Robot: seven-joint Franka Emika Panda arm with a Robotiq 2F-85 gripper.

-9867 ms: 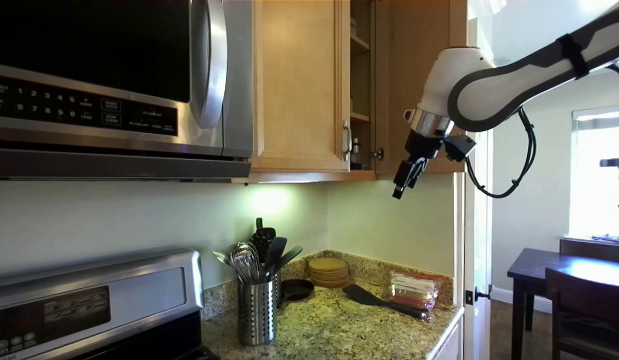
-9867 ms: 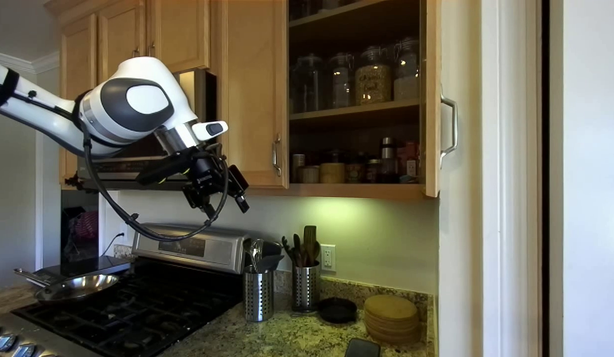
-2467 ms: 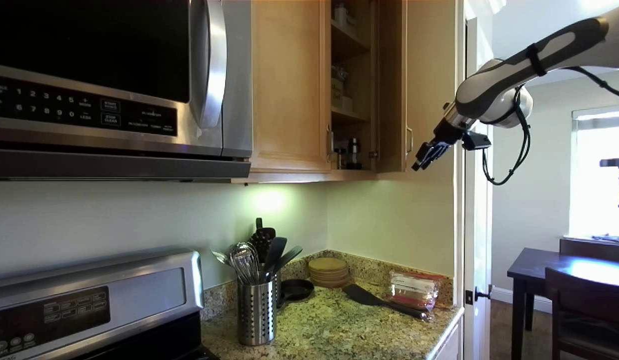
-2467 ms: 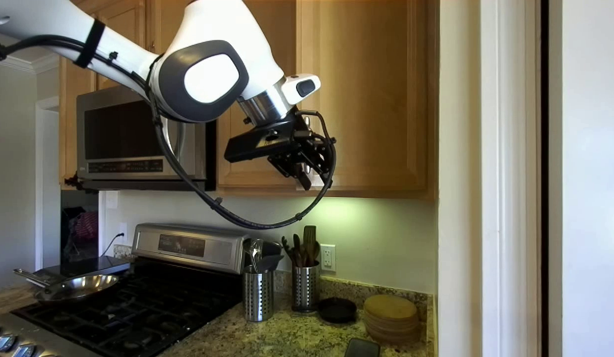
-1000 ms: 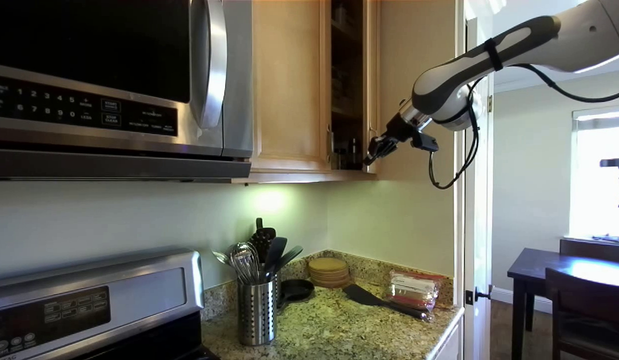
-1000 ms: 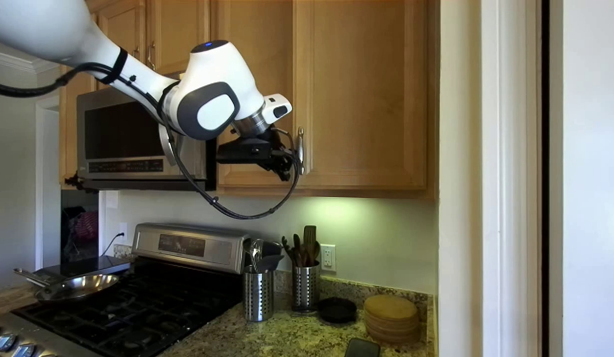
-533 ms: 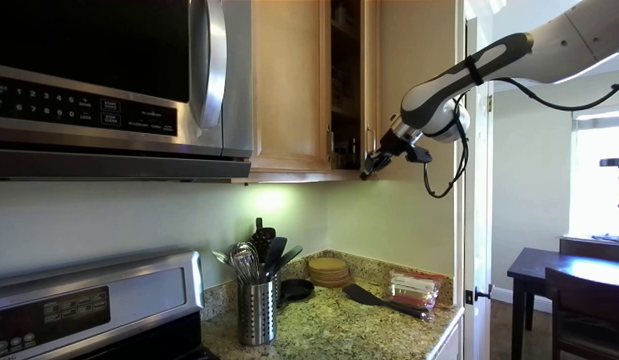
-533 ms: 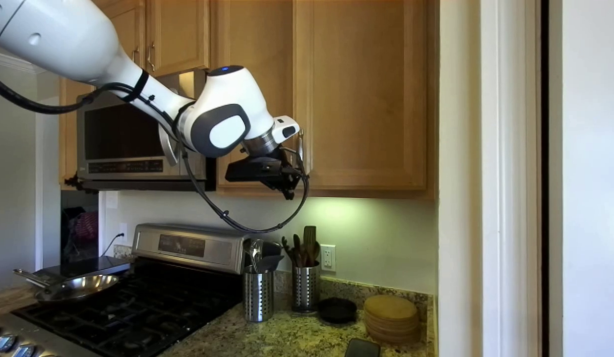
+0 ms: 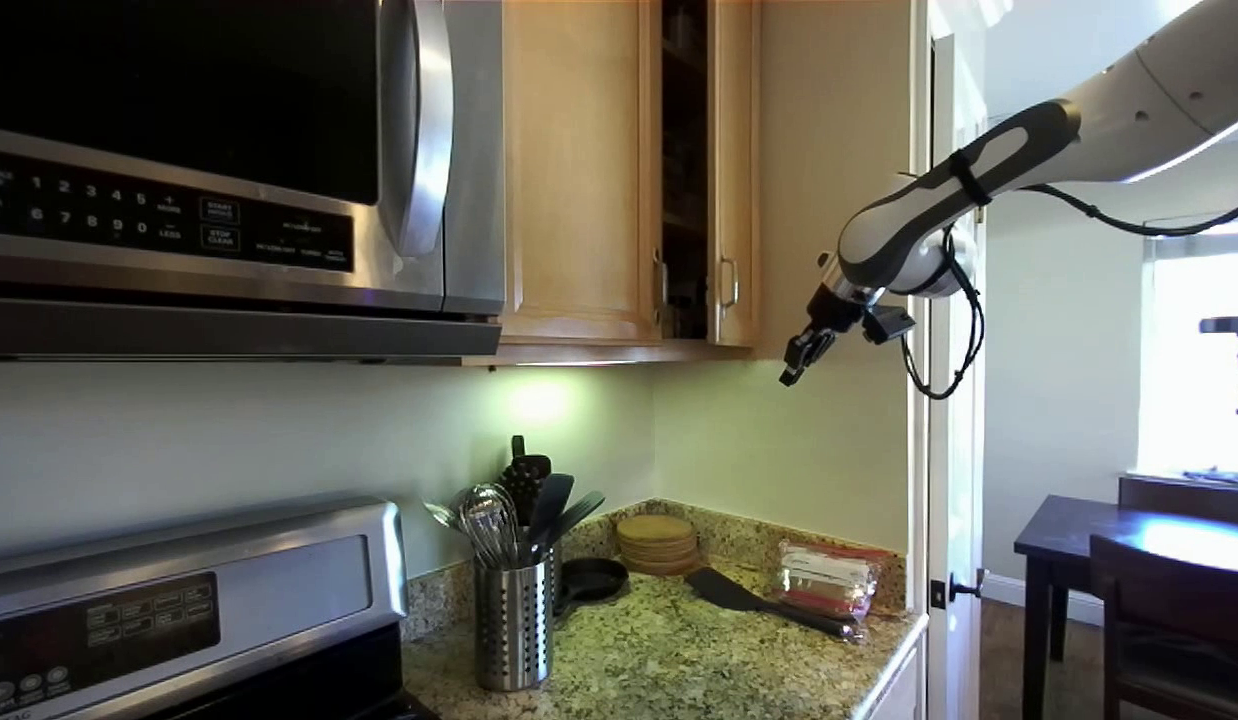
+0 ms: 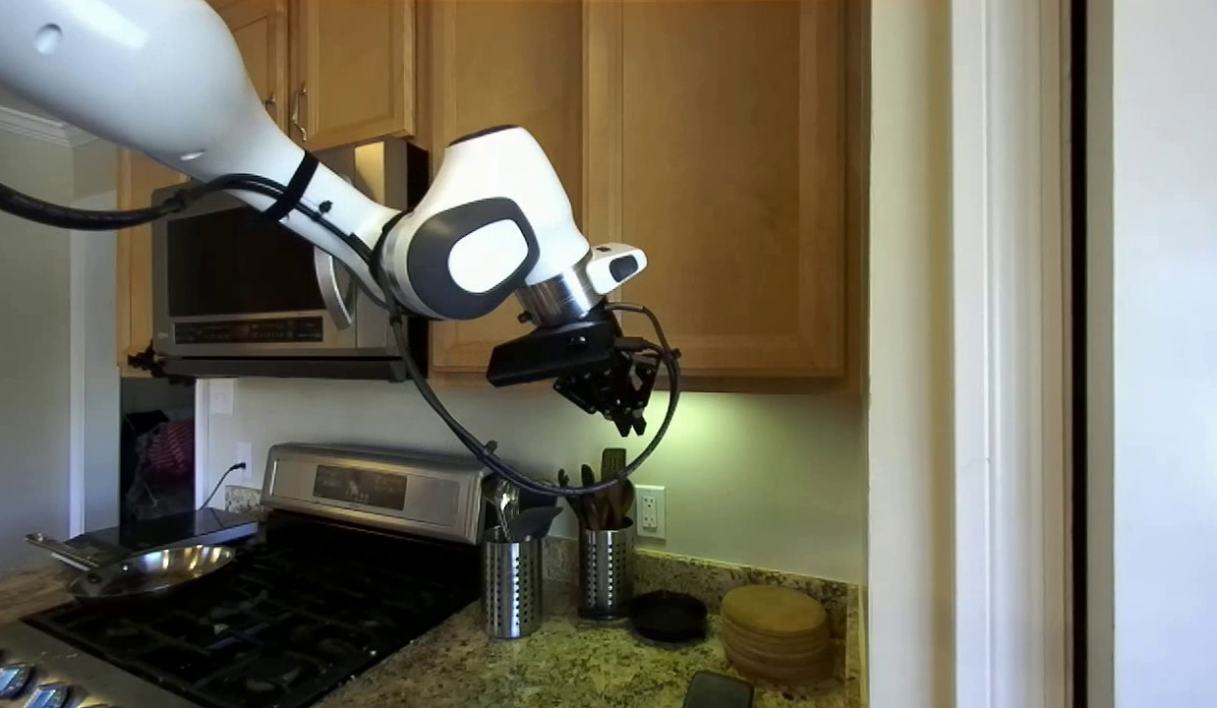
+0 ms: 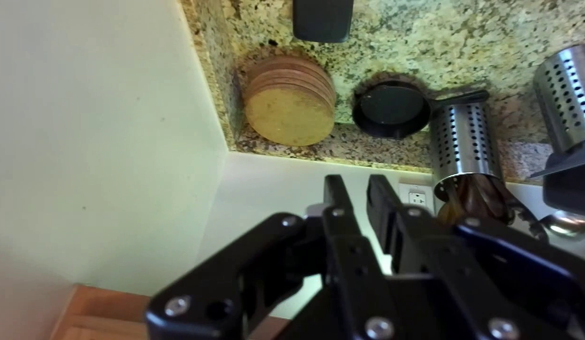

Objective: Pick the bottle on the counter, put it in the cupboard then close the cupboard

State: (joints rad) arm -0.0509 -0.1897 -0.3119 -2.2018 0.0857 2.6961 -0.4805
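The honey-coloured cupboard [image 9: 739, 190] stands ajar: its door leaves a narrow dark gap in an exterior view, while the door's panel [image 10: 726, 197] covers the front as seen from elsewhere. A door handle [image 9: 729, 283] faces the room. Dim shapes show inside the gap; the bottle cannot be picked out among them, and none shows on the granite counter [image 9: 669, 650]. My gripper [image 9: 791, 376] hangs in front of the door and lower than its bottom edge, apart from the handle. In the wrist view the gripper [image 11: 355, 182] has a small gap between its fingers, with nothing in it.
Below are perforated utensil holders [image 10: 513, 590], a small black pan [image 9: 591, 578], a stack of round boards [image 9: 659, 545], a dark spatula [image 9: 729, 590] and a plastic bag [image 9: 829, 580]. A microwave [image 9: 279, 230] juts out beside the cupboard, above the stove [image 10: 274, 610].
Over the last seconds the cupboard door has swung from wide open to nearly closed. In the last second my gripper has backed away from the door and dropped, and its fingers have parted slightly.
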